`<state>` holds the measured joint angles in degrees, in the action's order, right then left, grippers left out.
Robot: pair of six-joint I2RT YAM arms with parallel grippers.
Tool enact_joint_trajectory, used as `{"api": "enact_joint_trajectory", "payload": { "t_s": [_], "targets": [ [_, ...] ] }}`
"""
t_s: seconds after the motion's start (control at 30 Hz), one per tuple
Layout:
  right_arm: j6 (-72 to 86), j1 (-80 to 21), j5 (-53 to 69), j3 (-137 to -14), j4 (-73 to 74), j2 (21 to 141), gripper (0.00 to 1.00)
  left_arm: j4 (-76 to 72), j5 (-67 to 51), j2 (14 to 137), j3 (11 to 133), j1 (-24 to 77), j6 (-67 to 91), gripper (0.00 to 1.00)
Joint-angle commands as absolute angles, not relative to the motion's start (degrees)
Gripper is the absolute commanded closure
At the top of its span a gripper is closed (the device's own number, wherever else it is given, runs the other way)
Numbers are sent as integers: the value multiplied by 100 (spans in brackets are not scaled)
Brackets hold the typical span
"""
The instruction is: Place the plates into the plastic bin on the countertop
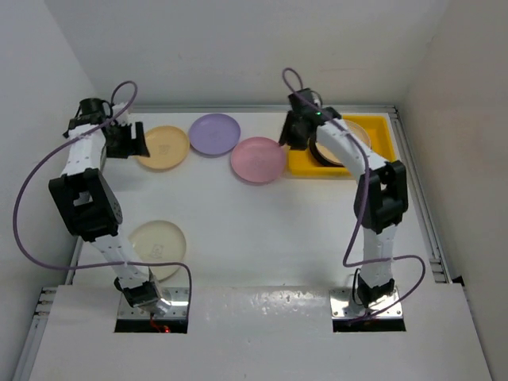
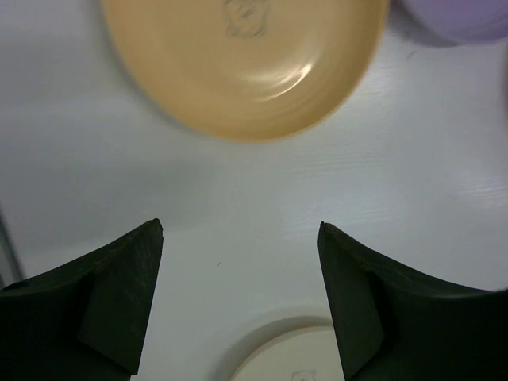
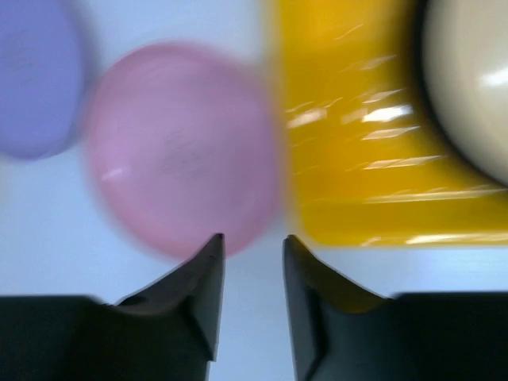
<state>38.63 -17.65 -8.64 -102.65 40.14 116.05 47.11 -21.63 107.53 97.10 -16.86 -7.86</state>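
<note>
Three plates lie in a row at the back of the countertop (image 1: 238, 230): a yellow plate (image 1: 163, 147) (image 2: 246, 63), a lilac plate (image 1: 214, 133) (image 3: 32, 87) and a pink plate (image 1: 257, 159) (image 3: 182, 171). A cream plate (image 1: 157, 242) (image 2: 286, 361) lies near the left arm's base. The yellow plastic bin (image 1: 379, 135) (image 3: 357, 159) holds a cream plate (image 1: 343, 143) (image 3: 468, 87) on top of a dark-rimmed one. My left gripper (image 1: 133, 143) (image 2: 240, 226) hangs open just left of the yellow plate, holding nothing. My right gripper (image 1: 292, 141) (image 3: 252, 238) hovers between the pink plate and the bin's left wall, its jaws a narrow gap apart and holding nothing.
White walls close the countertop at the back and both sides. Purple cables loop from both arms. The right arm's forearm reaches over the bin.
</note>
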Motion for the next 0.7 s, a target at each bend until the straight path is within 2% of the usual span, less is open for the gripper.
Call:
{"api": "enact_joint_trajectory", "payload": {
  "t_s": [0.0, 0.07, 0.13, 0.3, 0.5, 0.63, 0.67],
  "targets": [
    [6163, -2038, -116, -9934, 4071, 11751, 58, 4693, -1915, 10117, 9370, -1986, -1010, 22],
    [7348, -2355, -446, -9083, 3447, 11558, 46, 4693, -1986, 9924, 9098, -2048, -1072, 24],
    [7881, -2592, -606, -8842, 3349, 11496, 37, 4693, -2057, 9818, 8965, -2101, -1133, 24],
    [8911, -2883, -1028, -9175, 3743, 11960, 37, 4641, -2382, 9677, 8815, -2206, -1195, 17],
    [9281, -2856, -1063, -8902, 3189, 12356, 37, 4641, -2768, 9677, 8763, -2381, -1195, 14],
    [9272, -2874, -1002, -9263, 3602, 12822, 52, 4588, -2874, 9782, 8763, -2487, -1143, 14],
    [9281, -2900, -985, -9238, 3586, 12841, 60, 4588, -2926, 9782, 8763, -2487, -1143, 14]
  ]
}}
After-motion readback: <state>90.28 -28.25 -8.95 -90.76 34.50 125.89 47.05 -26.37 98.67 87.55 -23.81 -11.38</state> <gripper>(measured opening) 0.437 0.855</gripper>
